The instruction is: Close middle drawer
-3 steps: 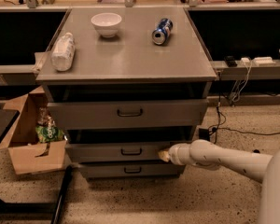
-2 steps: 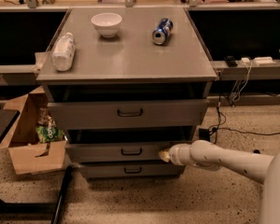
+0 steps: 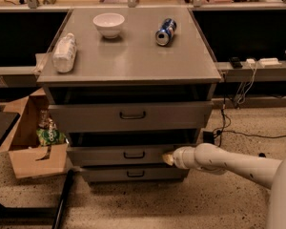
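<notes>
speckled floor (image 3: pixel 148 204) runs under a grey drawer cabinet (image 3: pixel 133 81) whose worktop (image 3: pixel 138 56) carries a white bowl (image 3: pixel 108 24), a blue can (image 3: pixel 165 31) on its side and a lying plastic bottle (image 3: pixel 64 52). the middle drawer (image 3: pixel 100 155) is second from the top and stands a little proud of the cabinet, with a dark gap above its front, so it is not yet shut. the tool (image 3: pixel 167 158) reaches in low from the right, its tip against that front panel just right of the small bar handle (image 3: pixel 133 154). i judge this suits a straight push on the flat face rather than a grip. whether the tool is open or closed i cannot tell. pushing off-centre could skew the drawer.
</notes>
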You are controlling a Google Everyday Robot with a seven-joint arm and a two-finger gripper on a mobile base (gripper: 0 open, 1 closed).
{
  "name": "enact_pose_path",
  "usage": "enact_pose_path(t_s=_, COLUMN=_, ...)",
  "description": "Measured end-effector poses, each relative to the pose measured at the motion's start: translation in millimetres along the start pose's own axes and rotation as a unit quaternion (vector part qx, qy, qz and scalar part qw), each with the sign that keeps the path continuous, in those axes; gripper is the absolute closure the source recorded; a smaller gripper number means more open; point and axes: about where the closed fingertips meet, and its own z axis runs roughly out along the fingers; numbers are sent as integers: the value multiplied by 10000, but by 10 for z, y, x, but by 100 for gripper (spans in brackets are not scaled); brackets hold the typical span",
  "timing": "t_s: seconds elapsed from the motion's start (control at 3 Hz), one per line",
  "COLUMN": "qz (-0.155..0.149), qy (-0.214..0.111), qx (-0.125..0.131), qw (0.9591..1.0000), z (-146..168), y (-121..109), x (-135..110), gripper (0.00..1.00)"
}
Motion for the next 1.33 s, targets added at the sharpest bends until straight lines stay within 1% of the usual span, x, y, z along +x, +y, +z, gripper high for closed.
enact_pose_path(t_s=0.33, qz=-11, qy=-42, qx=8, qw=10000, z=-13, y=-16, x=-37, gripper=100)
enact_pose_path(t_s=0.67, qz=-157, qy=-88, qx=-153, qw=9997, z=-4, y=-5, x=-55, gripper=100)
enact_pose_path(t_s=1.0, qz=-157, qy=-88, qx=-153, qw=9997, z=-20, y=8, x=-34, gripper=100)
enact_pose_path(t_s=1.33, qz=-317, qy=-120, qx=-270, qw=9991, z=-104, y=3, x=-136, gripper=100)
